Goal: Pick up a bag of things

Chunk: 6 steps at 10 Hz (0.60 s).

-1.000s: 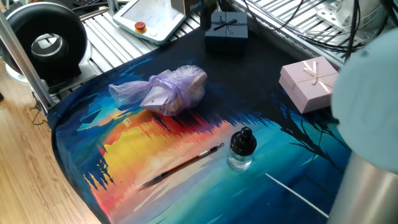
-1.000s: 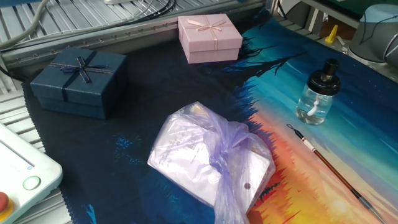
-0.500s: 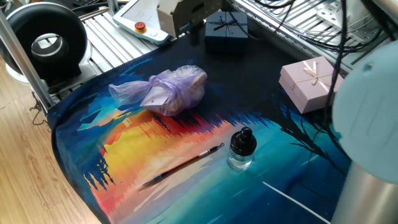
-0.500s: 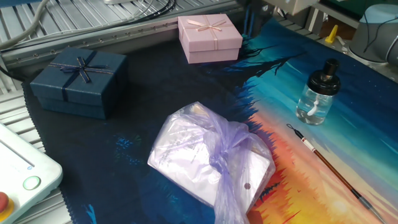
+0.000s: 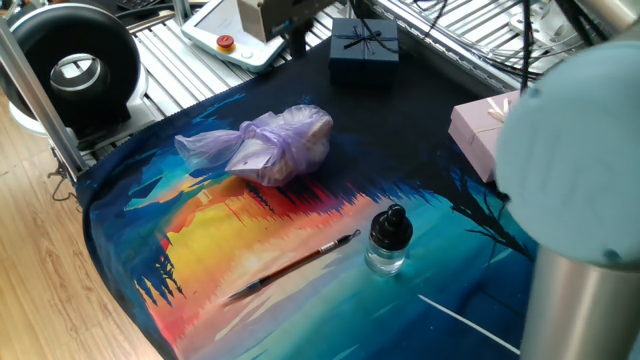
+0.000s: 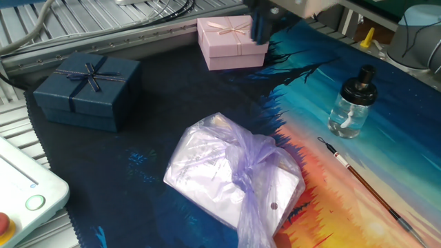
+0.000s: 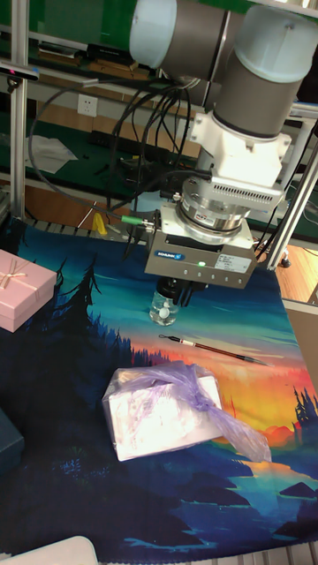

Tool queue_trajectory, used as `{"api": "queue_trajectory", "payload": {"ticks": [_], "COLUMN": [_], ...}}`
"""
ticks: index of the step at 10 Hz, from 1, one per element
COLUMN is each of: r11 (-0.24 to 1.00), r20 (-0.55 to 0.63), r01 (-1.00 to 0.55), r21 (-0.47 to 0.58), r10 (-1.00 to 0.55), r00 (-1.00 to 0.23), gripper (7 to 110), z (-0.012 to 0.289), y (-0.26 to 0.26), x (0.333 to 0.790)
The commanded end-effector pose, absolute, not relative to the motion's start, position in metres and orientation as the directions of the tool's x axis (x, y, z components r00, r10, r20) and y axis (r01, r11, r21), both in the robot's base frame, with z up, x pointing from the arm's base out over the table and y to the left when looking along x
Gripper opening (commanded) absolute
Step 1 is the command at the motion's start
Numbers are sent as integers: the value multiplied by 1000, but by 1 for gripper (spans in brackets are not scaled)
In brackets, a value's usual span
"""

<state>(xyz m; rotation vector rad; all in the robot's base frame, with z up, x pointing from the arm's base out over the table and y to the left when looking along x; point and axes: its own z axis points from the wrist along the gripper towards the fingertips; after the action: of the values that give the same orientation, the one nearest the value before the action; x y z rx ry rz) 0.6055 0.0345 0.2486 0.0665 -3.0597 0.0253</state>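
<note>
in one fixed view the end effector (image 5: 297,40) hangs high at the top edge, fingers blurred, so whether it is open or closed cannot be told. the bag of things (image 5: 272,145) lies below and nearer the camera on the painted surface (image 5: 300,300), untouched.

in the other fixed view the end effector (image 6: 264,26) shows dark before the pink gift box (image 6: 231,41); the bag (image 6: 231,179) sits well apart.

in the tall fixed view the end effector (image 7: 177,296) hovers above and behind the bag (image 7: 168,410), likely approaching to descend.
</note>
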Motion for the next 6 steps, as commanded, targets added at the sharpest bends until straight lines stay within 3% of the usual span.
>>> {"api": "queue_trajectory", "payload": {"ticks": [1, 2, 6], "r11": [1000, 999, 999], "r20": [75, 96, 104], "r01": [9, 29, -24], "r21": [5, -20, 42], "r10": [9, 31, -29], "r00": [-997, -995, -994], "gripper": [7, 7, 7], "z": [259, 259, 260], "y": [32, 26, 41], "x": [621, 616, 614]}}
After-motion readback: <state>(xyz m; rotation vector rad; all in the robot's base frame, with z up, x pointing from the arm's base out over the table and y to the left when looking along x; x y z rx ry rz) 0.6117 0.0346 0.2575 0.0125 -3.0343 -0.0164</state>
